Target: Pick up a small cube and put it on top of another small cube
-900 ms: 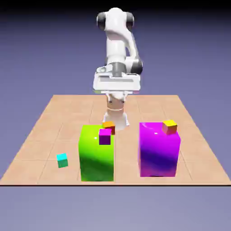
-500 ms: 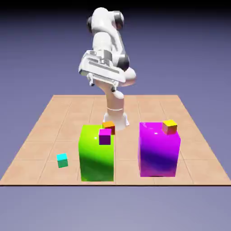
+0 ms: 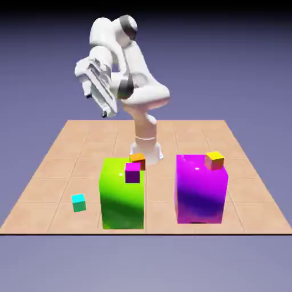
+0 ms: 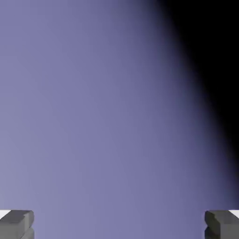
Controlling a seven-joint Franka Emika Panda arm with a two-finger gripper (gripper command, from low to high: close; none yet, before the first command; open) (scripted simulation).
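cube (image 3: 78, 202) sits alone on the table (image 3: 51, 165), near its front edge at the exterior view's left, just beside your green block (image 3: 122, 194) | purple cube (image 3: 132, 173) on that block | your gripper (image 3: 95, 105) is high up, jaws wide apart, holding nothing | hand view: only backdrop

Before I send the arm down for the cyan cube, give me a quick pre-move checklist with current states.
1. Jaws open and empty: ok; gripper holds nothing.
2. Small cyan cube unobstructed on the table: ok.
3. Gripper above the cube: not ok; it is high, near the base.
4. Cube in hand view: not ok, only backdrop shows.
5. Green block stands close beside the cube: watch clearance.
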